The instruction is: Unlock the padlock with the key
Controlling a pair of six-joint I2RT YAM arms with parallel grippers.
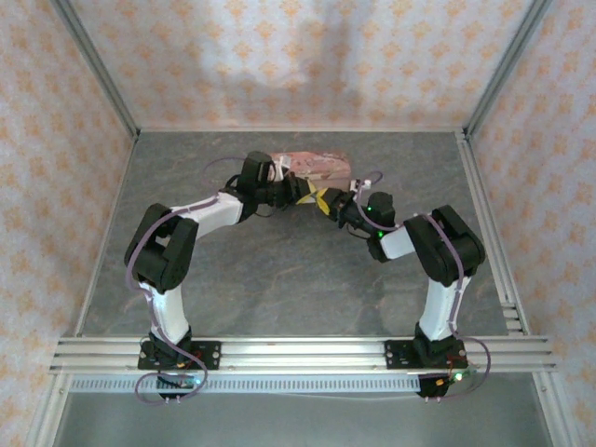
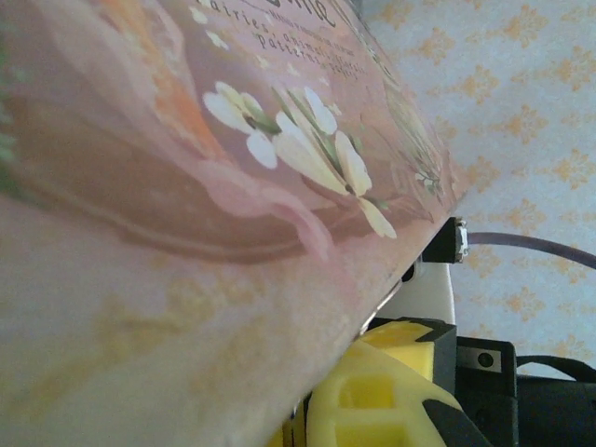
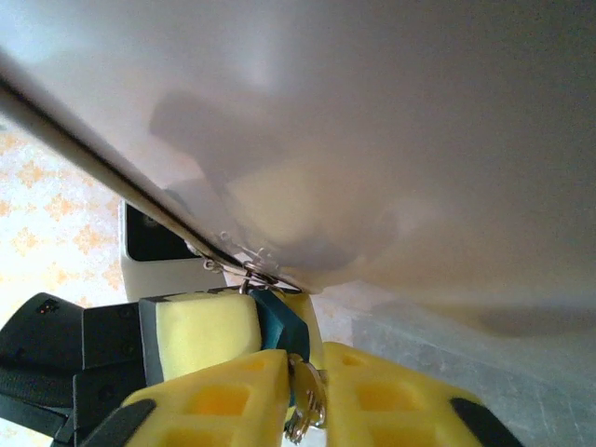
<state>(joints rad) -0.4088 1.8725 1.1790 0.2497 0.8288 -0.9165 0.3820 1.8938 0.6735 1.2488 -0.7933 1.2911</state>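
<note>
The blue padlock hangs by its thin shackle from the hasp on the edge of the pink floral box. My left gripper is shut on the padlock; one of its yellow fingers presses the lock's side. The silvery key sticks out of the padlock's underside with a small ring on it. My right gripper stands narrowly open, the key between its yellow fingers. In the top view the right gripper meets the left one at the box's near edge. The left gripper peeps out under the box.
The box lies at the far middle of the grey table, tilted up where the grippers meet. Patterned walls and metal posts enclose the table on three sides. A rail runs along the near edge by the arm bases.
</note>
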